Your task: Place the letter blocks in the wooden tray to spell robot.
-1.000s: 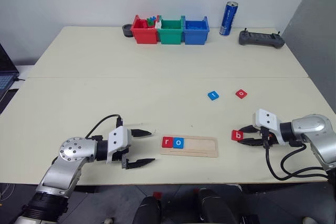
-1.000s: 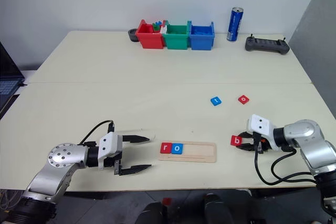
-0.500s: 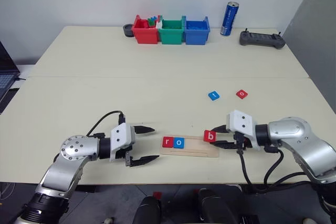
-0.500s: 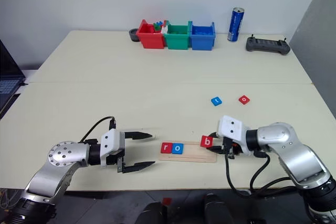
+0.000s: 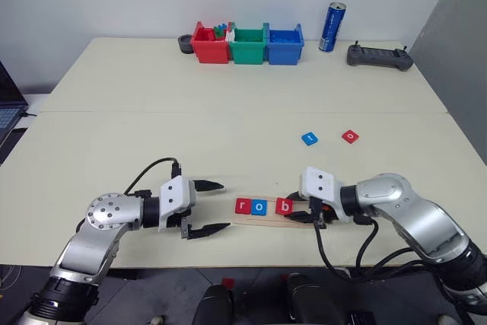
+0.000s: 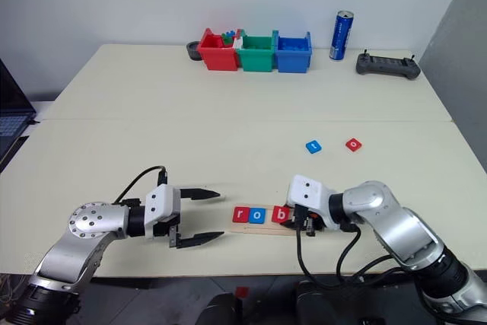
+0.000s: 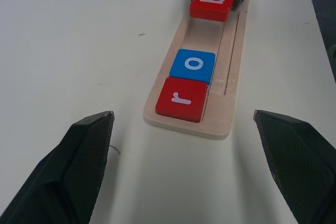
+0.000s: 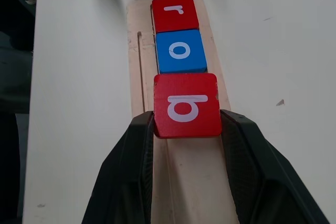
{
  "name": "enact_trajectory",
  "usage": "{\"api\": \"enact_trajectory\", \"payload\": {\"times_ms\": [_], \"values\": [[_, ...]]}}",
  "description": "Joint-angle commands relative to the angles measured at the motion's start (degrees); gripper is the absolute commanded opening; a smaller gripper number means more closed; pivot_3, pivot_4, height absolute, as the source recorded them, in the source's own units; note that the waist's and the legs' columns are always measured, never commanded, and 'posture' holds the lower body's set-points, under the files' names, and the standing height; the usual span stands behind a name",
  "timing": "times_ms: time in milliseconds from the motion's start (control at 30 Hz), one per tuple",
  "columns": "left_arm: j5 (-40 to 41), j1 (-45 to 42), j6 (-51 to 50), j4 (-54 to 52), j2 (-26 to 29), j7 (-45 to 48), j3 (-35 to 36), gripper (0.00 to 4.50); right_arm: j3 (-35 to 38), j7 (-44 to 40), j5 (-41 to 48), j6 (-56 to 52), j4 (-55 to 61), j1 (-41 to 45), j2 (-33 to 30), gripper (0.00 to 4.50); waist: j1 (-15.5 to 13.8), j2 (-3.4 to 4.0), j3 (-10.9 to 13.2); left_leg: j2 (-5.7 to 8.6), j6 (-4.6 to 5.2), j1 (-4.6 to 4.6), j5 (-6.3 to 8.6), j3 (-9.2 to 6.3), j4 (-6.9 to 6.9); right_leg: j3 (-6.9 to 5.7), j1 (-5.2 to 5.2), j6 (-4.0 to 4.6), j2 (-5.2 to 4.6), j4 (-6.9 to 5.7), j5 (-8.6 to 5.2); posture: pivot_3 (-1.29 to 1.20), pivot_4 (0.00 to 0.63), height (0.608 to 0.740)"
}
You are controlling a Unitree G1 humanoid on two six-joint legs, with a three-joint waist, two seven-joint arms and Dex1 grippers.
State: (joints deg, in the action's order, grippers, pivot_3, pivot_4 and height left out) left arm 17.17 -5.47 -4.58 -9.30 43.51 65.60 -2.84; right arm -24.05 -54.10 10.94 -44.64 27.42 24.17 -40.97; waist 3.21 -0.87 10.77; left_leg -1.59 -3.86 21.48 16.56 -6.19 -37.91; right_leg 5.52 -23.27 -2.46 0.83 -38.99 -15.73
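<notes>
Now seating red b block point(image 8: 186, 105), pinched in right hand point(image 8: 186, 129), beside blue o point(image 8: 180, 51) on wooden tray point(image 5: 300, 224); next, release, fetch loose o point(image 5: 349, 136); left hand point(image 5: 207, 207) spread wide, idle.

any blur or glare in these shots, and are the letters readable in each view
Left eye view: even light, no glare; r tile, o tile and b tile small but readable. Left wrist view: letters crisp; the near fingers loom large and soft. Right wrist view: b tile sharp between the fingers; wooden tray casts a faint shadow.
</notes>
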Motion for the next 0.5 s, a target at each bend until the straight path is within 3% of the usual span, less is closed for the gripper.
{"api": "enact_trajectory", "payload": {"times_ms": [33, 500], "values": [[0.36, -0.84, -0.55, -2.28, 0.54, -0.44, 0.72, 4.5, -1.75, 0.64, -1.96, 0.96, -1.4, 1.6, 0.7, 1.47, 0.01, 0.0, 0.0, 0.0, 0.0, 0.0, 0.0, 0.0, 0.0, 0.0, 0.0, 0.0, 0.0, 0.0, 0.0, 0.0, 0.15, 0.74], [-0.07, -0.36, 2.0, 0.4, 0.4, 0.43, 1.22, 4.5, -3.99, -1.23, -4.75, 4.07, -3.63, 3.08, 0.67, 1.47, 0.0, 0.0, 0.0, 0.0, 0.0, 0.0, 0.0, -0.01, 0.01, -0.01, -0.01, 0.01, 0.0, 0.0, 0.01, 0.0, 0.15, 0.74]]}}
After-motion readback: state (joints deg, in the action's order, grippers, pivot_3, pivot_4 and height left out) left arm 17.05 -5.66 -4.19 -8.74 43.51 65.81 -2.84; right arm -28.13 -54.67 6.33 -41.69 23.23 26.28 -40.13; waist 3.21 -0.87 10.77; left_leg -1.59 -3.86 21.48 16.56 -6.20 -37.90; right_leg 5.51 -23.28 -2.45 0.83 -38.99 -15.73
